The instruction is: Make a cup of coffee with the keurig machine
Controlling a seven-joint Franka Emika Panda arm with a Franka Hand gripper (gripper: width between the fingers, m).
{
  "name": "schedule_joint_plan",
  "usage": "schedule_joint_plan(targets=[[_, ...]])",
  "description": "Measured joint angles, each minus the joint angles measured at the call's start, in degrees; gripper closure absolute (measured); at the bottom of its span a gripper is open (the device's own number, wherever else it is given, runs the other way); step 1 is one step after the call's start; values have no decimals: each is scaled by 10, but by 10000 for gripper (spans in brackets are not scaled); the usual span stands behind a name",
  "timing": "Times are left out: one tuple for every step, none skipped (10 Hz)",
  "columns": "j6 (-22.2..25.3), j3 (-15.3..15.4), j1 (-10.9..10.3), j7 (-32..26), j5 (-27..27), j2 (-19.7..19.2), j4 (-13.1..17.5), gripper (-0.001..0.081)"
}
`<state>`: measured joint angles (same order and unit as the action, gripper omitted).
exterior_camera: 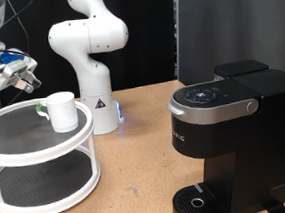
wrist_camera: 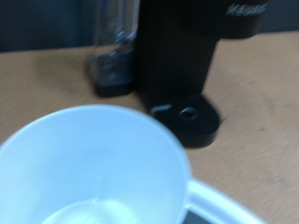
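The small white cup (exterior_camera: 63, 110) stands upright on the top shelf of a round two-tier stand (exterior_camera: 26, 147) at the exterior view's left. My gripper (exterior_camera: 18, 79) hangs above and to the left of the cup, apart from it, with its fingers spread and nothing between them. In the wrist view the cup (wrist_camera: 93, 163) fills the near part of the picture, blurred, and its inside looks empty; my fingers do not show there. The black keurig machine (exterior_camera: 230, 129) stands at the exterior view's right with its lid down and its round drip base (exterior_camera: 196, 202) bare. It also shows in the wrist view (wrist_camera: 182, 56).
A white robot arm base (exterior_camera: 90, 61) stands behind the stand, near the cup. A dark panel (exterior_camera: 236, 23) rises behind the machine. Wooden tabletop (exterior_camera: 139, 177) lies between stand and machine. A blurred dark object (wrist_camera: 114, 70) sits beside the machine in the wrist view.
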<state>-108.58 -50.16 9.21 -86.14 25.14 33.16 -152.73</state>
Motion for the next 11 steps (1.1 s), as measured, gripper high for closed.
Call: schedule_joint_plan(targets=[[-6,-10,-4,-9,16,0,-5,440],[-10,-14,-5,-13,21,-1,-9,440],[-16,-18,-7,-16,22,-2,-12,303],[-24,-19,-8,-20,23,-4,-16,303],[-32,-20,-9,-24,23,-6,-20,119],[-42,-21,-12,-28,23,-10,-24,119],[-50,-23,-17,-32,23,-17,-28,19],[-58,-25,-22,-36,23,-23,-31,19],[-67,-29,-27,-42,25,-29,-35,3],[-74,-35,-33,-51,29,-35,-38,3],[-78,-40,-38,-58,31,-40,-41,3]])
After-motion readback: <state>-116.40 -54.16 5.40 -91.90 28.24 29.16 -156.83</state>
